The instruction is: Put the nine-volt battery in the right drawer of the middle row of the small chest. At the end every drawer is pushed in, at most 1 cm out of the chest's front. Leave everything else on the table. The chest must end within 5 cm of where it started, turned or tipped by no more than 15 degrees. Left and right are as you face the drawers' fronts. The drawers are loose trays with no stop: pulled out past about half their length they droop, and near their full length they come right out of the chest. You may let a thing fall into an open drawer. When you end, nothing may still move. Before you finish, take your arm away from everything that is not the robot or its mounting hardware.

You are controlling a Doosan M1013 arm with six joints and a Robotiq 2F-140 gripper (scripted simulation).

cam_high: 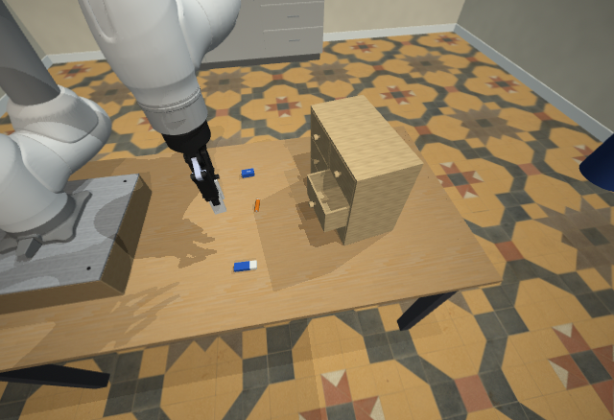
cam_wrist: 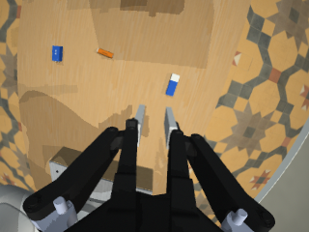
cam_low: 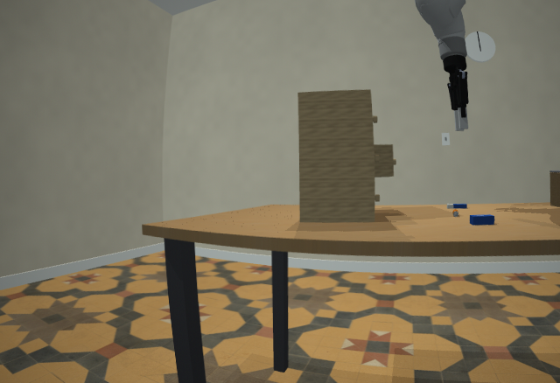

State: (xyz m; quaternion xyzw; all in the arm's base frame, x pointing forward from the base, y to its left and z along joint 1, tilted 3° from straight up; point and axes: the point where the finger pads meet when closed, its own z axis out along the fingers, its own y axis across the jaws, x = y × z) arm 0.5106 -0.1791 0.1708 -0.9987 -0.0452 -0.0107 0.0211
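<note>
Standing open, the right middle drawer (cam_high: 337, 219) (cam_low: 383, 160) is awaiting loading. The nine-volt battery (cam_high: 247, 173) (cam_low: 481, 219) (cam_wrist: 57, 53) is lying near the table's (cam_high: 346, 287) (cam_low: 234, 241) (cam_wrist: 41, 29) upper edge in the top view. Fingers (cam_high: 217, 205) (cam_low: 461, 128) are hovering slightly parted, holding nothing. Pickup, placement, closing and withdrawal are remaining.

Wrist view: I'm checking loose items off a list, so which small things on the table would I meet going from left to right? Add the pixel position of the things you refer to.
Small blue block (cam_high: 247, 173) (cam_low: 481, 219) (cam_wrist: 57, 53) → orange stick-like piece (cam_high: 257, 205) (cam_low: 455, 212) (cam_wrist: 105, 53) → blue-and-white block (cam_high: 243, 266) (cam_low: 458, 205) (cam_wrist: 172, 87).
</note>
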